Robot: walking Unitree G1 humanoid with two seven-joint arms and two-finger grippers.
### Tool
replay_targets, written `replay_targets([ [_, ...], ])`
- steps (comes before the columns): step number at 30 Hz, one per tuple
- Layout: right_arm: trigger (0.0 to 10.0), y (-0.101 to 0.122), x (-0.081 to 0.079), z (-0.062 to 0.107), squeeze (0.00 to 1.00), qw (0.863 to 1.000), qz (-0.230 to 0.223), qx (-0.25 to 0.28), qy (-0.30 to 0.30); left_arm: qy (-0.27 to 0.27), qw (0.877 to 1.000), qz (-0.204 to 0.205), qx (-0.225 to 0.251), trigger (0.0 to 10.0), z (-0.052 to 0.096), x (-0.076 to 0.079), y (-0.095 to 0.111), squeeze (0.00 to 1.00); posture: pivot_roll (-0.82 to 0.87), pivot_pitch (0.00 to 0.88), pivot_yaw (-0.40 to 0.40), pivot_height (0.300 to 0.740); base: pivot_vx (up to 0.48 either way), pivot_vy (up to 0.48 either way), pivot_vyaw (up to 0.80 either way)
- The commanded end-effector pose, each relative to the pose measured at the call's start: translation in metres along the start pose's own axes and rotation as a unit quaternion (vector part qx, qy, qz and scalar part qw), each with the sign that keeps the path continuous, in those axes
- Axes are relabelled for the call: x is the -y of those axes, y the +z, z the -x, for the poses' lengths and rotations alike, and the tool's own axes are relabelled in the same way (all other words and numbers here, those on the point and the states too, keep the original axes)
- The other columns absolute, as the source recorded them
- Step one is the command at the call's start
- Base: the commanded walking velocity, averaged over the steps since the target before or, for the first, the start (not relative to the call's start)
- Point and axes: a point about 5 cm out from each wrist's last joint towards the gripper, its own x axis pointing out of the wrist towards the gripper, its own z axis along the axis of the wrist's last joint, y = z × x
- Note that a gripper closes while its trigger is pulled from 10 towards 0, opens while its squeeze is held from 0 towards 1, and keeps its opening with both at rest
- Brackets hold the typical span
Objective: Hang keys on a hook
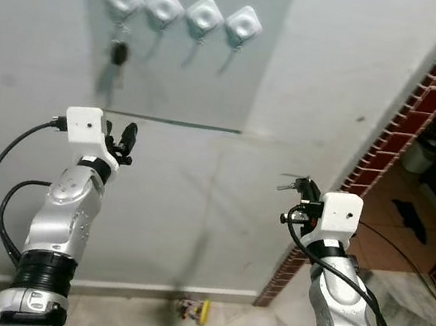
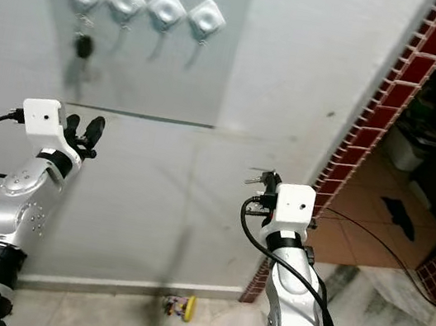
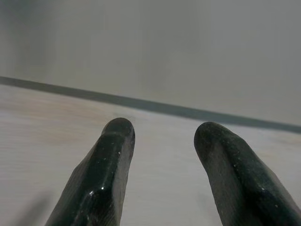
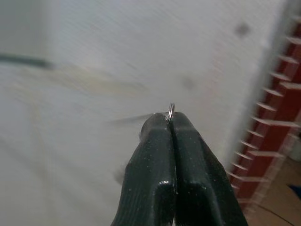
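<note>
nearest the head camera, two silver arms rise toward a pale wall. the right gripper [image 4: 170, 123] has its black fingers pressed together on a thin metal key ring [image 4: 170, 111], and in the eye views small keys [image 1: 290, 183] stick out sideways from the fingertips, held away from the wall, below and to the right of the hooks. the left gripper [image 3: 162, 136] is raised near the wall with its fingers [image 3: 115, 141] spread and nothing between them, just under the lower edge of a grey panel [image 1: 259, 69]. on the floor by the skirting lies a small yellow object [image 1: 197, 310], too small to identify. higher up the panel, four white diamond-shaped hooks [image 1: 183, 12] sit in a row; a dark key fob [image 1: 118, 53] hangs from the leftmost one. to the right, a red brick edge [image 1: 415, 108] frames a doorway.
</note>
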Motion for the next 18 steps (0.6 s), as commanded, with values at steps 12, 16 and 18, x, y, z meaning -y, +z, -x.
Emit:
replay_targets([
  [12,10.0,-0.002,0.007,0.011,0.00,0.999,-0.012,-0.006,-0.043,-0.016,1.000,-0.024,0.010,10.0,-0.006,0.008,0.006,0.00,-0.14,0.000,0.003,0.740,0.000,0.000,0.00],
  [16,10.0,-0.001,0.012,0.011,0.00,0.997,-0.029,-0.008,-0.066,-0.049,0.999,-0.016,0.011,10.0,-0.008,0.011,0.010,0.00,-0.16,0.000,0.028,0.740,0.000,0.000,0.00],
  [18,10.0,0.000,0.012,0.011,0.00,0.997,-0.036,-0.008,-0.074,-0.055,0.998,-0.021,0.009,10.0,-0.010,0.012,0.011,0.00,-0.16,0.000,0.034,0.740,0.000,0.000,0.00],
])
